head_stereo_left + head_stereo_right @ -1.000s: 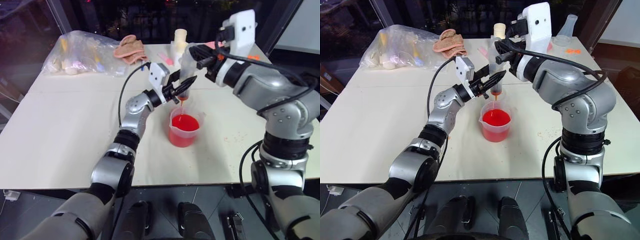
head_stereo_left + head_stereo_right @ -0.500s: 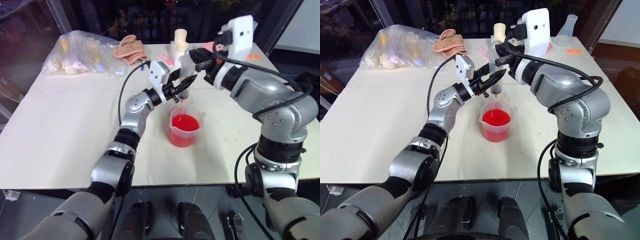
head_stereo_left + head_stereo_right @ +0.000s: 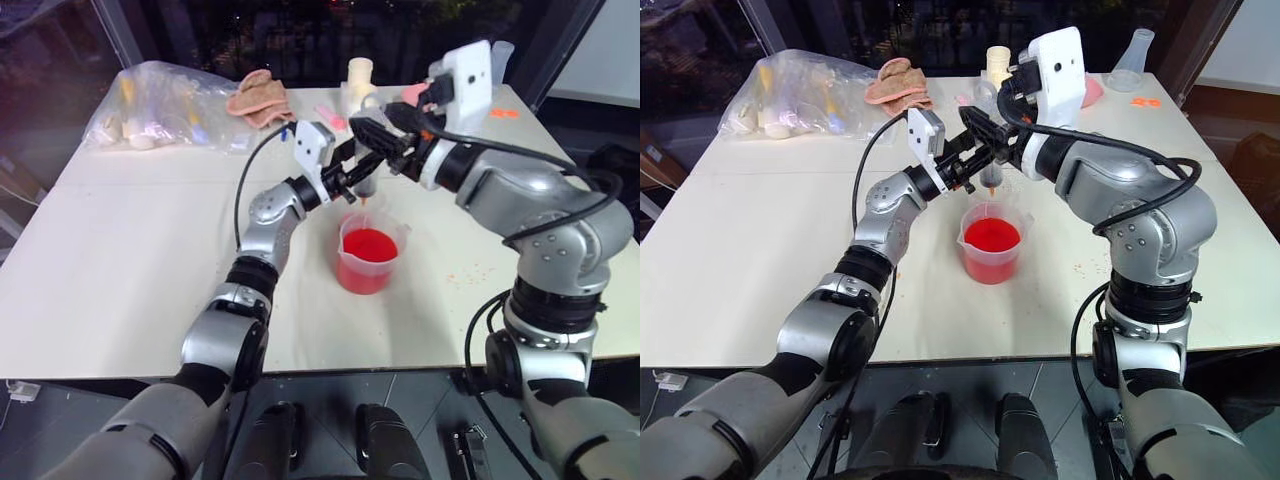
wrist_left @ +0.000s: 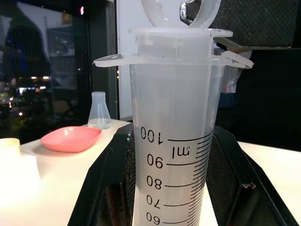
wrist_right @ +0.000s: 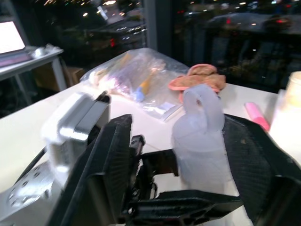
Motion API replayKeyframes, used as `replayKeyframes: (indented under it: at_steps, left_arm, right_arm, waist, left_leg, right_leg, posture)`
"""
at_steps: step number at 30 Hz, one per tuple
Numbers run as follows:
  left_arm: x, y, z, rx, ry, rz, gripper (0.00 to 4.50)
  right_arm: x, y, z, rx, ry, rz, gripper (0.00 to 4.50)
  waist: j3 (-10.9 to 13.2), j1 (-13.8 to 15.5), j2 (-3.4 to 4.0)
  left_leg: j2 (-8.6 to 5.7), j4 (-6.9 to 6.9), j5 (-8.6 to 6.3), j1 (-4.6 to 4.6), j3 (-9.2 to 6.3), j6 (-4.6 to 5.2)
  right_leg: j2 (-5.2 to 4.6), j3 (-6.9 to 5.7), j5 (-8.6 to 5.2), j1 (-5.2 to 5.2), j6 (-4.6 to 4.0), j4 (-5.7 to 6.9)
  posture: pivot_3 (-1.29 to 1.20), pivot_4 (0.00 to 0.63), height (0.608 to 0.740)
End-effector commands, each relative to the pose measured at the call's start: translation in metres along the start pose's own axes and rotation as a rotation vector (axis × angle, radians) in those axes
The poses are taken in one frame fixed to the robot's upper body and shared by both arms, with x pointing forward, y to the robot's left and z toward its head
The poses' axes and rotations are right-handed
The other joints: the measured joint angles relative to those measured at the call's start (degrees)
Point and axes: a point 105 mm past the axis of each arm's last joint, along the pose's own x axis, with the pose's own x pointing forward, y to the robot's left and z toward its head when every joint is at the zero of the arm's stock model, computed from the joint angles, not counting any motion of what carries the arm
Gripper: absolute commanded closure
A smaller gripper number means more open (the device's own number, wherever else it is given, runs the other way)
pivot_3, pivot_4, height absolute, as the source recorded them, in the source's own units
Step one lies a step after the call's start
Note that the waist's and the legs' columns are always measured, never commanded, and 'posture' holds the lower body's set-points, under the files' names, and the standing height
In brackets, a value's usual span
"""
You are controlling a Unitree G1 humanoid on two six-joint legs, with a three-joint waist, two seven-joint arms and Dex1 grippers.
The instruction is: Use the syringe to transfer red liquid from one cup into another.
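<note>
So compared with a second ago, the right gripper (image 5: 200, 155) has been opened up: its two black fingers (image 5: 101, 160) were closed around the plunger end before, and now they're spread wide on either side of it, with the white ring top of the plunger (image 5: 202, 110) seen between them in the right wrist view. Whether the pads are touching the plunger can't really be told. The right arm looks pulled back and lowered only a hair, nothing worth calling a move. The left arm hasn't budged.

The syringe (image 4: 171, 155) is kept upright, clamped by the left gripper (image 3: 978, 165) around the lower part of the barrel, jaws shut on it. In the left wrist view the clear barrel with its printed scale is seen standing between the two black fingers (image 4: 101, 188), plunger flange at the top. The orange tip (image 3: 994, 187) is held just above the beaker (image 3: 991, 240), not dipped into the red liquid (image 3: 992, 235) as far as can be seen.

The beaker sits on the white table (image 3: 760, 250), right below both grippers. Further back a pink bowl (image 4: 70, 139), a conical flask (image 4: 99, 110), a plastic bag of stuff (image 3: 805, 95) and a pinkish cloth (image 3: 898, 82) are spotted.
</note>
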Motion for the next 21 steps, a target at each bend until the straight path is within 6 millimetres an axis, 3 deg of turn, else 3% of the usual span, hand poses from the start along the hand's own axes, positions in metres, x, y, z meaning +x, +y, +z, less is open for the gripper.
replayKeyframes:
  at_steps: [1, 2, 3, 7, 9, 13, 15, 21]
  left_arm:
    - [0.022, 0.002, 0.073, 0.063, -0.211, -0.014, 3.01]
    - [0.022, 0.003, 0.079, 0.049, -0.222, -0.005, 3.01]
    - [0.022, 0.007, 0.086, 0.027, -0.238, 0.010, 3.01]
    - [0.025, 0.029, 0.124, -0.096, -0.261, 0.113, 3.01]
    - [0.027, 0.048, 0.132, -0.215, -0.151, 0.187, 3.01]
    - [0.018, 0.078, 0.117, -0.393, 0.143, 0.371, 3.01]
    - [0.009, 0.090, 0.109, -0.398, 0.270, 0.482, 3.01]
    - [-0.029, 0.084, 0.060, -0.459, 0.733, 0.583, 3.01]
  right_arm:
    - [-0.015, 0.004, 0.003, 0.000, 0.030, 0.067, 1.81]
    - [-0.021, 0.002, 0.007, -0.005, 0.022, 0.065, 1.81]
    - [-0.027, -0.002, 0.011, -0.008, 0.011, 0.059, 1.81]
    - [-0.050, -0.020, 0.020, -0.008, -0.002, -0.003, 1.81]
    - [-0.059, -0.032, 0.017, -0.011, 0.016, -0.062, 1.81]
    - [-0.069, -0.041, 0.014, -0.028, 0.050, -0.107, 1.81]
    - [-0.071, -0.042, 0.014, -0.038, 0.058, -0.108, 1.81]
    - [-0.075, -0.045, 0.013, -0.065, 0.083, -0.115, 1.81]
  waist:
    - [0.0, 0.0, -0.01]
    - [0.0, 0.0, -0.01]
    - [0.0, 0.0, -0.03]
    - [-2.2, 0.1, 0.09]
    - [-2.9, 0.1, 0.10]
    - [-3.5, -0.3, 0.17]
    - [-3.6, -0.2, 0.17]
    - [-3.7, -0.2, 0.12]
  left_leg:
    - [0.00, 0.00, 0.00, 0.00, -0.01, 0.00]
    - [0.01, 0.00, 0.00, -0.01, -0.01, 0.00]
    - [0.01, -0.03, 0.00, -0.02, -0.01, 0.00]
    - [-0.01, -0.02, 0.23, -0.31, 0.02, -0.42]
    - [-0.01, -0.02, 0.23, -0.28, 0.03, -0.42]
    - [0.01, -0.10, 0.02, 0.27, 0.07, -0.05]
    - [0.02, -0.20, -0.02, 0.76, 0.10, 0.01]
    - [0.00, -0.16, -0.01, 0.78, 0.09, 0.00]
  right_leg:
    - [-0.01, 0.00, 0.00, 0.00, 0.00, -0.01]
    - [-0.01, 0.00, 0.00, 0.00, 0.00, -0.02]
    - [-0.01, 0.01, 0.00, -0.01, 0.00, -0.01]
    - [0.01, 0.03, 0.02, -0.28, 0.04, -0.02]
    - [0.03, 0.03, 0.03, -0.21, 0.05, -0.10]
    - [0.10, 0.04, 0.02, 0.30, 0.06, -0.12]
    - [0.12, 0.03, 0.00, 0.73, 0.08, -0.16]
    - [0.12, 0.07, 0.00, 0.76, 0.09, -0.10]
  posture:
    - [0.00, 0.150, 0.740]
    - [0.00, 0.150, 0.740]
    - [0.00, 0.000, 0.740]
    - [0.00, 0.000, 0.740]
    - [0.00, 0.000, 0.740]
    - [0.00, 0.000, 0.740]
    - [0.00, 0.000, 0.740]
    - [0.00, 0.000, 0.740]
